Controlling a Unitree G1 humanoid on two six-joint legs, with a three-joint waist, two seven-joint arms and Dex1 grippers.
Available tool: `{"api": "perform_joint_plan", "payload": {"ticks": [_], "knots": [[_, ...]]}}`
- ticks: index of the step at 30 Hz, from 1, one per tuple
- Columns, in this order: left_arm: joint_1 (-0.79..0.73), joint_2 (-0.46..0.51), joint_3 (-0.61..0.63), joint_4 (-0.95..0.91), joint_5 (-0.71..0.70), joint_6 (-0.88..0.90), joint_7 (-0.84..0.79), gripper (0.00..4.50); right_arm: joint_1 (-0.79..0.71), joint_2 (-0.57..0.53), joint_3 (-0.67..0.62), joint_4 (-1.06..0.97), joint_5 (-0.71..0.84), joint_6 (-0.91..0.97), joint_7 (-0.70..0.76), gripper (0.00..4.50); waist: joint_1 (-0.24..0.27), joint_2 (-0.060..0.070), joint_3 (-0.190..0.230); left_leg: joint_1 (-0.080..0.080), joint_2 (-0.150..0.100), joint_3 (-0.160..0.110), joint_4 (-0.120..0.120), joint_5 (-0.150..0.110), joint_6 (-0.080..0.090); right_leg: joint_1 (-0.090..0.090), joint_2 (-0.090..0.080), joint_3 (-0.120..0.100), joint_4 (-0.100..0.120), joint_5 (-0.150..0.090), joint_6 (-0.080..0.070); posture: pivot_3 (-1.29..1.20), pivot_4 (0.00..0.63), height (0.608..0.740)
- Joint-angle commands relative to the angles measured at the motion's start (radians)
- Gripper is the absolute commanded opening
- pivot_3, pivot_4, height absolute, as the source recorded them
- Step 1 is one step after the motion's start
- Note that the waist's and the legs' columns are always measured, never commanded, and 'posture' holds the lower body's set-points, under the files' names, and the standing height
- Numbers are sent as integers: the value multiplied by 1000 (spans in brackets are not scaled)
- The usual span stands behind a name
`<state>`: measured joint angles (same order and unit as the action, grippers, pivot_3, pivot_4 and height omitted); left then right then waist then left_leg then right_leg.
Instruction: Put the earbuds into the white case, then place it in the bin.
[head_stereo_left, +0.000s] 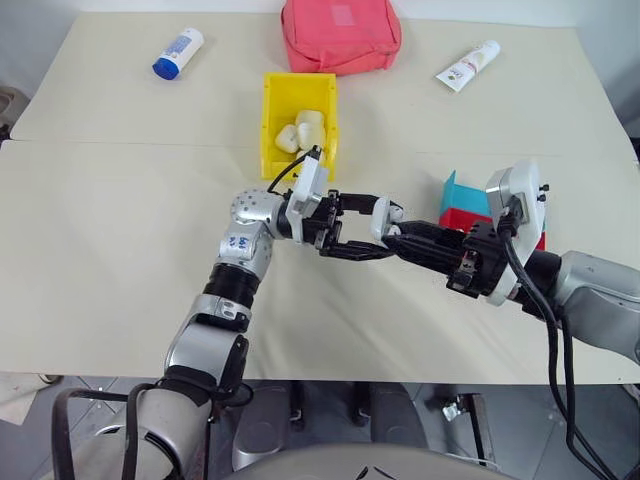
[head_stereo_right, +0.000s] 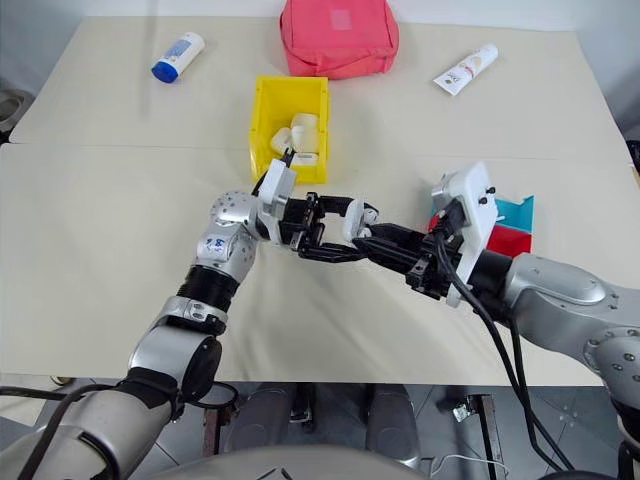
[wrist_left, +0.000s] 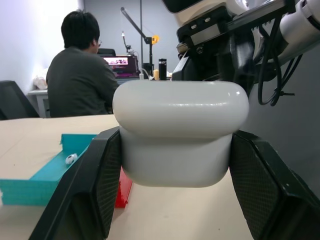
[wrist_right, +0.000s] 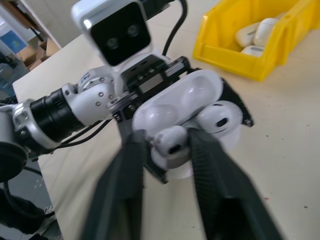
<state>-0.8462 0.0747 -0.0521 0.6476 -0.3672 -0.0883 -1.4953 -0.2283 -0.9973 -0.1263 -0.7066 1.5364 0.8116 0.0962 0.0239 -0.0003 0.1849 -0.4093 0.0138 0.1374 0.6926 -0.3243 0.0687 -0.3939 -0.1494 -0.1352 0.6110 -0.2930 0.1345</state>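
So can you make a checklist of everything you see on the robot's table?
Surface: beige table, two joined halves.
Job's things: open white case with one earbud seated; second earbud at its slot; yellow bin holds other cases.
Clutter: pink pouch, blue-capped bottle, white tube, red and teal trays.
Grippers: left gripper clamps the case; right gripper around the second earbud.
Cables: black, on both wrists.
Surroundings: seated person at a laptop.

Light: bright and even, falling softly over the surface (head_stereo_left: 120, 300).
Glare: shining on the white case (wrist_left: 180, 132).
Blur: smearing the right pincer (wrist_right: 167, 150).
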Motion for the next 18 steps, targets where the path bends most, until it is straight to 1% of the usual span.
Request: {"api": "perform_joint_plan", "payload": {"ticks": [1,3,11,18], "knots": [[-47,-16,22,-40,-46,-17,-8,2800,13,-4,16,9,-6,36,-21,2706,0,0,0,0,0,0,0,0,0,0,0,0,0,0,0,0,150,740],[-46,-15,21,-40,-46,-17,-8,2800,14,-4,15,7,-7,35,-24,3263,0,0,0,0,0,0,0,0,0,0,0,0,0,0,0,0,150,740],[-40,-9,16,-34,-38,-18,-8,2800,7,-18,-1,-1,8,34,-28,3263,0,0,0,0,0,0,0,0,0,0,0,0,0,0,0,0,150,740],[-45,5,10,-2,-14,-28,-6,2800,1,-79,-71,-26,79,33,-51,3263,1,0,0,0,0,0,0,0,0,0,0,0,0,0,0,0,150,740]]}}
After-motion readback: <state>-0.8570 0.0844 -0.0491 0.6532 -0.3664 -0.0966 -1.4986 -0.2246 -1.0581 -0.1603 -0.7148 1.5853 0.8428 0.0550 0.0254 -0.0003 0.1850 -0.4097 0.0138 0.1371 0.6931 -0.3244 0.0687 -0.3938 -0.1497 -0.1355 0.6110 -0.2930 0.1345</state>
